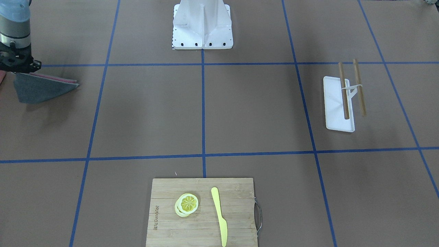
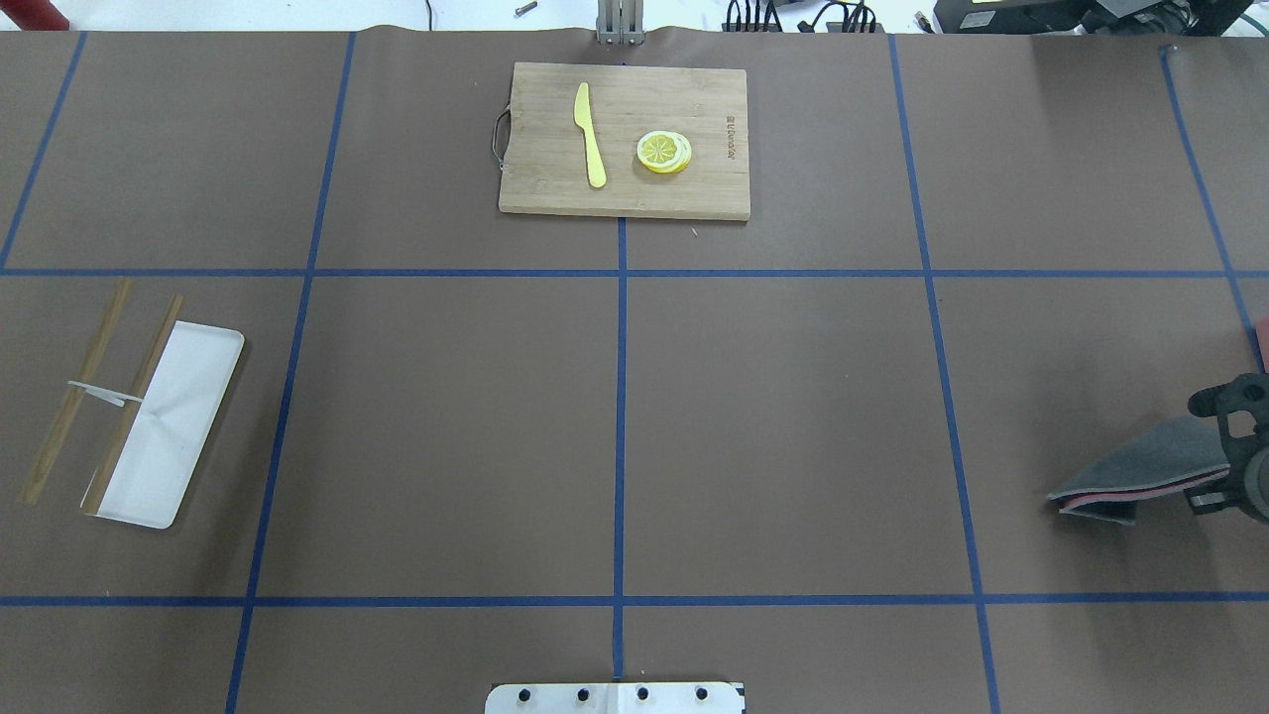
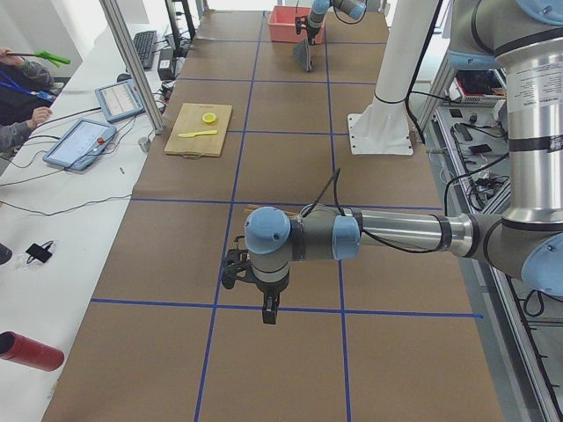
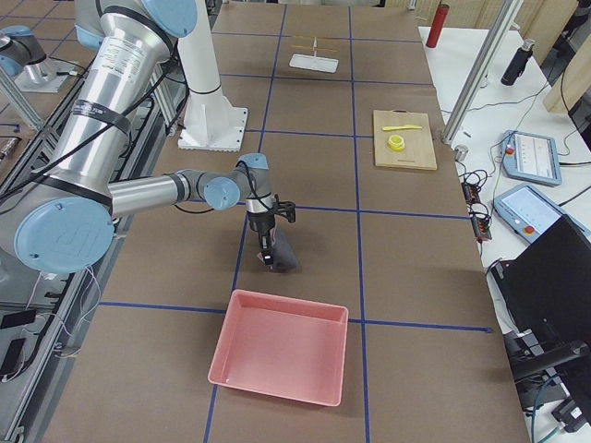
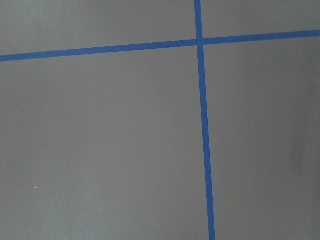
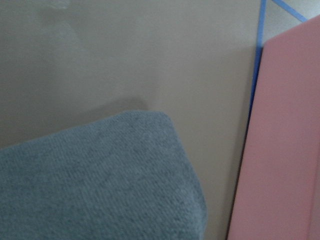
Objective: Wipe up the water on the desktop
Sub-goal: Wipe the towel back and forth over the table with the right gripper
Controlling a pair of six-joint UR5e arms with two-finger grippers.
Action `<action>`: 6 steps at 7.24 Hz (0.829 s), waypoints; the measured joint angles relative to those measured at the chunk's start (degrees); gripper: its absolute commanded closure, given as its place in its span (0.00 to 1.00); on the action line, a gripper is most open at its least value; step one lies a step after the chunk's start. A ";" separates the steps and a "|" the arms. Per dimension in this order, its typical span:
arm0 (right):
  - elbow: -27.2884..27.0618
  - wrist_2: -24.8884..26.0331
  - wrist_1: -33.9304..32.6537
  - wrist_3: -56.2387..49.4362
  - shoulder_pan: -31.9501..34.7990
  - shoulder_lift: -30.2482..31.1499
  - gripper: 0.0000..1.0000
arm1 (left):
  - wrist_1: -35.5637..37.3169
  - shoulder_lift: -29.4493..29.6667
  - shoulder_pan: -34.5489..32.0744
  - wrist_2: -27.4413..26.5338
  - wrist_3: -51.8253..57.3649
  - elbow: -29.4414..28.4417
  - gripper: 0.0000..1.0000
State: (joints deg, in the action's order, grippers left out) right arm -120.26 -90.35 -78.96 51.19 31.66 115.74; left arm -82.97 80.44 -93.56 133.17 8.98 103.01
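Observation:
The desktop (image 2: 773, 426) is a brown surface crossed by blue tape lines. No water shows on it in any view. My right gripper (image 2: 1229, 466) is shut on a folded grey cloth (image 2: 1140, 476) with a pink edge. The cloth hangs just above the desktop at its right end, beside a pink bin (image 4: 277, 360). In the front-facing view the same cloth (image 1: 37, 89) droops below the right gripper (image 1: 17, 65). The right wrist view shows the cloth (image 6: 100, 180) at its lower left. My left gripper (image 3: 268, 312) hovers over bare desktop at the left end; I cannot tell whether it is open or shut.
A bamboo cutting board (image 2: 555, 188) with a yellow knife (image 2: 590, 134) and lemon slices (image 2: 664, 152) lies at the far middle. A white tray (image 2: 188, 397) with chopsticks (image 2: 74, 397) sits on the left. The robot base plate (image 1: 202, 37) stands at the near middle edge.

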 measured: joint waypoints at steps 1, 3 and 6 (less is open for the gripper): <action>0.49 0.48 -0.15 -0.36 0.26 -0.58 1.00 | 0.00 0.00 0.02 -0.01 0.02 -0.03 0.01; 0.94 -0.27 -0.25 0.27 0.14 -5.21 1.00 | 0.00 0.05 0.04 -0.01 -0.01 -0.02 0.01; 1.08 -2.29 -0.26 6.75 -3.68 -13.69 1.00 | 0.00 0.06 0.04 -0.01 -0.02 -0.15 0.01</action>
State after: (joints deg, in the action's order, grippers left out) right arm -119.18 -92.64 -79.23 57.93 27.98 102.05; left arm -82.97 80.51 -93.52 133.15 8.97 102.86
